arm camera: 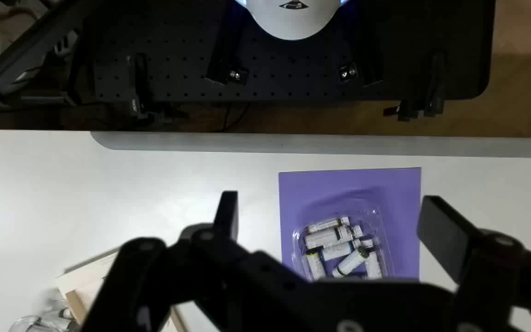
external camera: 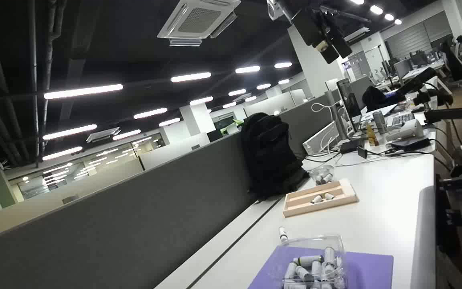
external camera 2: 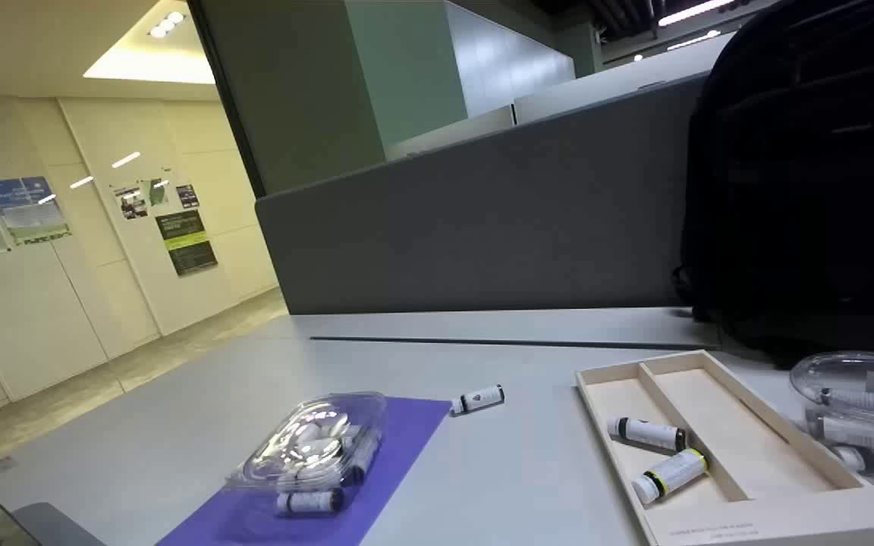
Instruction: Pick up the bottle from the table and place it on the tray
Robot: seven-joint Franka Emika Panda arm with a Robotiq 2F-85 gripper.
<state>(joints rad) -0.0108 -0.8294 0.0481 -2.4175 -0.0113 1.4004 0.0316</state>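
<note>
A small white bottle with a dark end lies on its side on the white table (external camera 2: 528,470), beside the purple mat; this bottle (external camera 2: 479,400) also shows in an exterior view (external camera: 282,234). It does not show in the wrist view. The wooden tray (external camera 2: 793,519) has long compartments, and two bottles lie in one of them; the tray also shows in an exterior view (external camera: 349,188) and partly in the wrist view (arm camera: 85,272). My gripper (arm camera: 330,210) is open and empty, high above the table; it shows only in the wrist view.
A clear plastic container (external camera 2: 278,462) with several bottles stands on the purple mat (arm camera: 302,189). Another clear container (external camera: 322,173) with bottles stands beside the tray. A black backpack (external camera: 269,156) leans on the grey divider (external camera: 134,224). Cables and a monitor (external camera: 348,102) stand farther along the table.
</note>
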